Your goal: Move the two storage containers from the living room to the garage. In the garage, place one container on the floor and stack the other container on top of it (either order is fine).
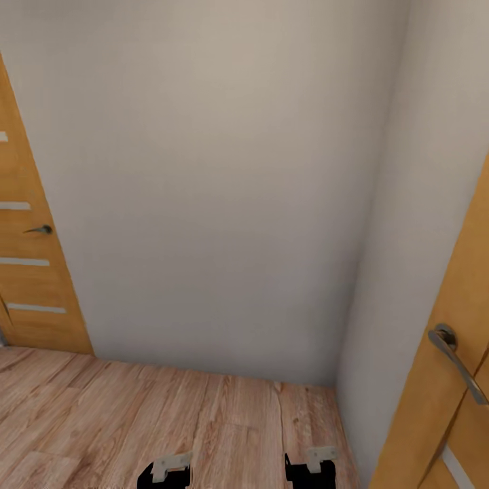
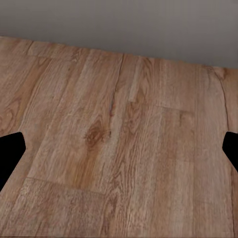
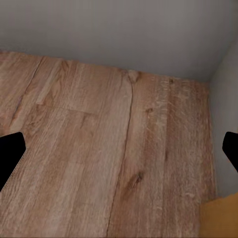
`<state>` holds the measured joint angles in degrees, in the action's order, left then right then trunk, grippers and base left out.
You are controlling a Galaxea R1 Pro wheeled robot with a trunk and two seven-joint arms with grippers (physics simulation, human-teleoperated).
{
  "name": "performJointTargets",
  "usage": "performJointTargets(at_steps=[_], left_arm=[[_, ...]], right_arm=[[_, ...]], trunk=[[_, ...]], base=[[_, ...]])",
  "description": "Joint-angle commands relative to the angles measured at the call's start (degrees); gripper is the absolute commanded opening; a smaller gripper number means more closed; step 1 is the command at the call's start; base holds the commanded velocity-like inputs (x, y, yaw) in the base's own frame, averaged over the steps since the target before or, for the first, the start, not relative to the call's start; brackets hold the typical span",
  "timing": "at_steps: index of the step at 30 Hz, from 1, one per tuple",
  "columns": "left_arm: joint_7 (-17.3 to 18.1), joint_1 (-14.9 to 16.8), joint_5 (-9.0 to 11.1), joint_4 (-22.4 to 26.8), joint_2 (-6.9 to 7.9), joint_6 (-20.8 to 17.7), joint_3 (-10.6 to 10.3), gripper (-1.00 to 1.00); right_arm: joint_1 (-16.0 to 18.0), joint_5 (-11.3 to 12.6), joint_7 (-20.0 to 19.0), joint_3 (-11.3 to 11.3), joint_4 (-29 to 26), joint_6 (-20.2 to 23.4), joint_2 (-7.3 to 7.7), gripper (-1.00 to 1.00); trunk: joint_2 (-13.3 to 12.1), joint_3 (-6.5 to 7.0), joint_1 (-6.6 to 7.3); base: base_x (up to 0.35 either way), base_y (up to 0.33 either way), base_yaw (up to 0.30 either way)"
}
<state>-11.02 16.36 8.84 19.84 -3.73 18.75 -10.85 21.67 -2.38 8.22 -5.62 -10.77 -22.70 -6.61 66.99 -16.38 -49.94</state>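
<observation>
Two black grippers, left gripper [image 1: 165, 474] and right gripper [image 1: 310, 468], hang spread and empty over light wood plank flooring [image 1: 204, 421] before a plain grey-white wall [image 1: 217, 190].

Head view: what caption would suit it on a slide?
Robot facing a plain wall corner on wood plank flooring, orange-wood doors at left and right, both grippers open and empty.

**Setting: home interior, hallway corner**

Domestic hall or passage. Evidence: light wood plank floor [image 1: 170, 414] across the lower frame; plain grey-white wall [image 1: 217, 183] filling the centre, meeting a second wall at a corner right of centre. Orange-wood door with frosted strips [image 1: 30, 265] and lever handle at left edge; second orange-wood door [image 1: 451, 380] with metal lever handle [image 1: 456, 360] at lower right. No furniture visible
</observation>
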Motion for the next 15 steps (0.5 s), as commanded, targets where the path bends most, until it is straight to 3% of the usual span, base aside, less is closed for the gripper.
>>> performJointTargets(at_steps=[1, 15], left_arm=[[-0.31, 0.07, 0.57, -0.07, 0.03, 0.23, -0.49, 1.0], [-0.31, 0.07, 0.57, -0.07, 0.01, 0.23, -0.49, 1.0]], right_arm=[[0.04, -0.25, 0.59, -0.44, 0.04, -0.05, 0.02, 1.0], [0.04, -0.26, 0.61, -0.44, 0.05, -0.05, 0.02, 1.0]], trunk=[[0.04, -0.07, 0.0], [0.04, -0.07, 0.0]], base=[[0.0, 0.0, 0.262], [0.0, 0.0, 0.263]])
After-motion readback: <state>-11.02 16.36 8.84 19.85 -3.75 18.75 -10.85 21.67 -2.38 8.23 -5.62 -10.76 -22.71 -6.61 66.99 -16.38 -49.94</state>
